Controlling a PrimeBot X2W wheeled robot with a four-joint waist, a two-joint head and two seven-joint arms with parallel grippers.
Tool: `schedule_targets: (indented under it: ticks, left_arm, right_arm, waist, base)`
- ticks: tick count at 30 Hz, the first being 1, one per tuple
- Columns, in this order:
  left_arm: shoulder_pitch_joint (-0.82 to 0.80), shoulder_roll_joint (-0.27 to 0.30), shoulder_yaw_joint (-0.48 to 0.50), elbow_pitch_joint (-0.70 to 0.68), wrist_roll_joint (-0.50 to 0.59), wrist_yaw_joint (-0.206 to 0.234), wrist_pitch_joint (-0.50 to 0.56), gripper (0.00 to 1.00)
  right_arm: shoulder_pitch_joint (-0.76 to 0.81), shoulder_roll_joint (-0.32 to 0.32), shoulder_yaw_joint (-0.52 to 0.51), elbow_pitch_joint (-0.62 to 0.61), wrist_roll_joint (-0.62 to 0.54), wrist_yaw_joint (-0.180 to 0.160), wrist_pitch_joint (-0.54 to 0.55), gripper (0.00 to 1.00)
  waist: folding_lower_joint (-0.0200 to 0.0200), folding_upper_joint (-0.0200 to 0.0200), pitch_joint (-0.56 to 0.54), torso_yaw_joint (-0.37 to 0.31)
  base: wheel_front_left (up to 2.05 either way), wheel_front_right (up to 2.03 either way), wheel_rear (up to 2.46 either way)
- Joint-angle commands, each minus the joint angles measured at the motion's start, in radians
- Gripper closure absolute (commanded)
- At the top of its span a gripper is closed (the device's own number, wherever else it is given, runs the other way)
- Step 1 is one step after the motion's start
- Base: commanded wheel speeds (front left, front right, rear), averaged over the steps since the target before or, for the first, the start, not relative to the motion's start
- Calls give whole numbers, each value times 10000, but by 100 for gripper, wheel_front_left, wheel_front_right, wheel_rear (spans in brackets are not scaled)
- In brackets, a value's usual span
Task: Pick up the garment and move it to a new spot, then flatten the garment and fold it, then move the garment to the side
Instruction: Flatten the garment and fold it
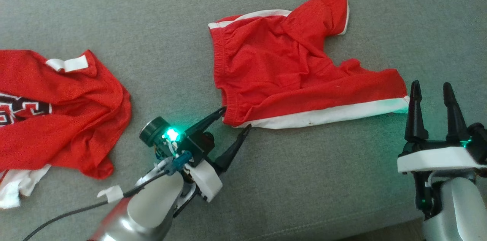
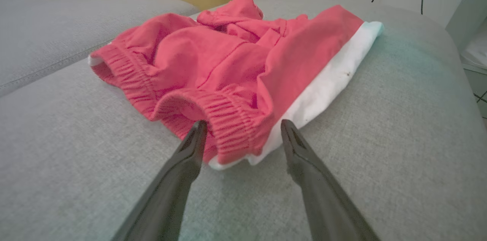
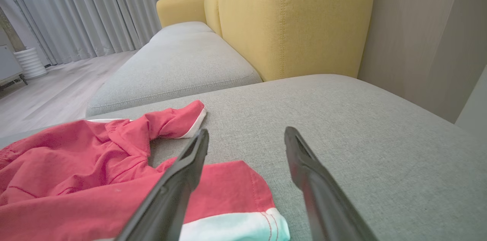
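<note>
The garment [image 1: 289, 70], red shorts with a white side stripe, lies crumpled on the grey sofa cushion [image 1: 304, 180]. My left gripper [image 1: 236, 118] is open, and its fingertips straddle the near corner of the elastic waistband. In the left wrist view the waistband of the garment [image 2: 228, 81] sits between the two fingers of the left gripper [image 2: 243, 125]. My right gripper [image 1: 431, 85] stands open just right of the white-striped leg end, with nothing between its fingers. In the right wrist view the right gripper [image 3: 247, 132] hovers over the leg hem of the garment [image 3: 76, 172].
A second red jersey [image 1: 57, 111] with white trim and a black print lies bunched at the left. The yellow sofa back [image 3: 289, 20] rises behind the cushion. The cushion's front edge [image 1: 380, 229] runs near my right arm. Bare grey fabric stretches right of the shorts.
</note>
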Motion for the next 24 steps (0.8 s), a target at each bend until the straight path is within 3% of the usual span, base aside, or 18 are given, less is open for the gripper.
schedule_targets:
  ticks: [1,2,3,7,17,24]
  left_arm:
    - [-333,159,135,-146,-111,18,-63,0]
    - [-348,168,82,-85,-127,18,-63,62]
    - [-364,176,52,-31,-138,18,-63,100]
    - [-337,181,7,67,-225,18,-63,100]
    - [10,188,379,-537,-211,37,-63,100]
    - [242,120,495,-843,-136,37,-63,100]
  right_arm:
    - [-256,-55,250,-308,81,-7,-108,0]
    - [-267,-55,255,-296,85,-7,-108,0]
    - [-275,-55,257,-282,88,-7,-108,0]
    - [-243,-55,216,-16,46,-7,-108,0]
    - [-574,-55,-614,2588,-754,-7,441,0]
    - [-911,-54,-667,3539,-866,-7,607,0]
  waist:
    - [-1,0,36,-56]
    - [-1,0,42,-78]
    - [-1,0,40,-92]
    - [-1,0,-78,-55]
    - [-1,0,-633,331]
    - [-1,0,-842,500]
  base:
    - [0,0,0]
    - [0,0,0]
    - [0,0,0]
    - [0,0,0]
    - [0,0,0]
    - [0,0,0]
